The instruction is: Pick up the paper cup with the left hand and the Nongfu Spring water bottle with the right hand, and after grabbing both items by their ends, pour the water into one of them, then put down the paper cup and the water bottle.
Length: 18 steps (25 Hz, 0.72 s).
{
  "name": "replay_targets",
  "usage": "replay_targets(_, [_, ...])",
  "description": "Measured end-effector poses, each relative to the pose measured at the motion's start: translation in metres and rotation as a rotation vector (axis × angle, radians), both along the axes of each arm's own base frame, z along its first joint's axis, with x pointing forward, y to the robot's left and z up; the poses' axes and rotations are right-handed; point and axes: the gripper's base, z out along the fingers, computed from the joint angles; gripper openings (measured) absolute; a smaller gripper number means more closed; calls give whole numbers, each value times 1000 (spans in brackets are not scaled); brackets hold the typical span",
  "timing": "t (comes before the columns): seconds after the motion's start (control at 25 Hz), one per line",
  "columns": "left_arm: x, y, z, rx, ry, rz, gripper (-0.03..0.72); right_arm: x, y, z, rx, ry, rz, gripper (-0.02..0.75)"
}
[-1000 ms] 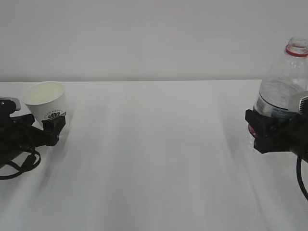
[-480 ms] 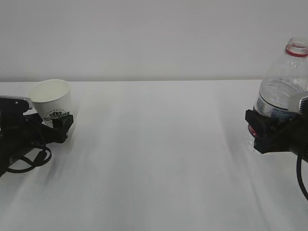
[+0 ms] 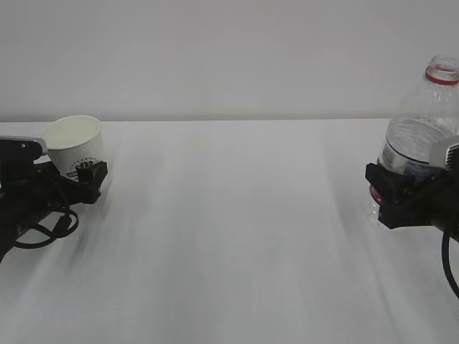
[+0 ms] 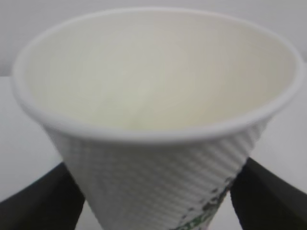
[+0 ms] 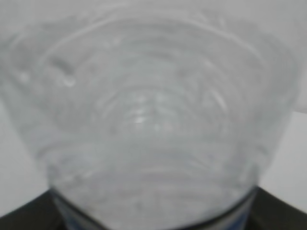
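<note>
Only the bottle held, not yet ready for pouring.
Left gripper (image 3: 86, 180) open around light, crushable white ribbed paper cup (image 3: 74, 147) low; right gripper (image 3: 391, 195) clamping slippery clear plastic bottle (image 3: 423, 129) at label.

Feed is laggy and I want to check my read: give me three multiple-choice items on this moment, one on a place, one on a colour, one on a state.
1. Where is the cup in the exterior view?
A. far left
B. centre
C. far right

2. What colour is the bottle's neck ring?
A. blue
B. red
C. green

3. How is the bottle's top?
A. capped
B. open, no cap
C. covered by the cup

Key:
1 A, it sits between the left gripper's fingers at the left edge.
2 B, a red ring circles the neck.
3 B, the mouth shows open while the right gripper grips the bottle's lower body.
</note>
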Motion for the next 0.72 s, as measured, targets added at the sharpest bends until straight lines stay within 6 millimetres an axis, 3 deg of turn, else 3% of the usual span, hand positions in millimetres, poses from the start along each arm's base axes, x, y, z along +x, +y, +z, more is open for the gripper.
replay_targets(0.4, [15, -2, -16, 1, 4, 0, 691, 0, 0, 0, 0, 1, 0, 442])
replay_targets(0.72, [21, -3, -16, -2, -11, 0, 691, 0, 0, 0, 0, 1, 0, 442])
